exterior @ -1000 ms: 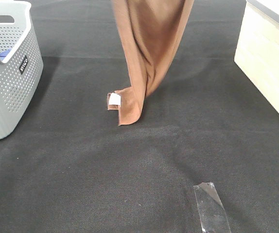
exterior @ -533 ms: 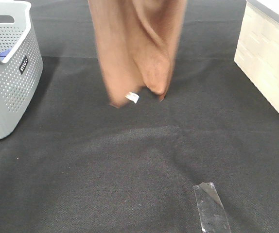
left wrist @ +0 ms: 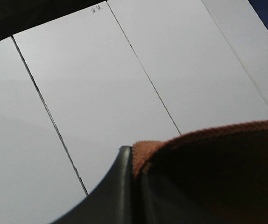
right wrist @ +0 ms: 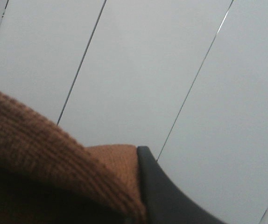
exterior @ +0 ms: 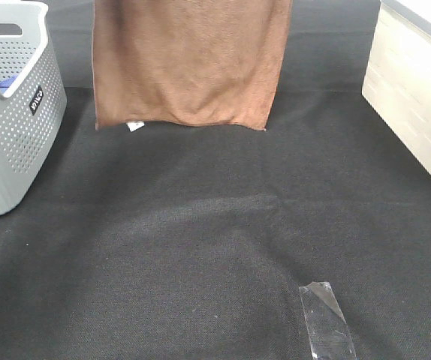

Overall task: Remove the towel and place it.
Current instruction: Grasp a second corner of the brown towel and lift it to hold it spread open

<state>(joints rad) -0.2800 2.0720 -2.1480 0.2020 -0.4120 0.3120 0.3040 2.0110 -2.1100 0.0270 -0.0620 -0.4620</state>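
The brown towel [exterior: 191, 64] hangs spread flat in the air at the back of the exterior high view, its lower hem clear of the black table cloth [exterior: 215, 240]. A small white tag [exterior: 134, 126] shows at its lower left corner. Both grippers are out of sight in that view. In the left wrist view a dark finger [left wrist: 117, 186] presses against the towel's edge [left wrist: 208, 158]. In the right wrist view a dark finger [right wrist: 164, 191] is against the towel [right wrist: 45, 163]. Both wrist cameras face a white panelled surface.
A grey perforated basket [exterior: 9, 105] stands at the left. A cream box [exterior: 414, 82] stands at the right. A strip of clear tape [exterior: 324, 322] lies on the cloth near the front right.
The towel has gone from a bunched drape touching the cloth to a flat spread sheet. Its lower end has lifted off the table and its left side has moved left.
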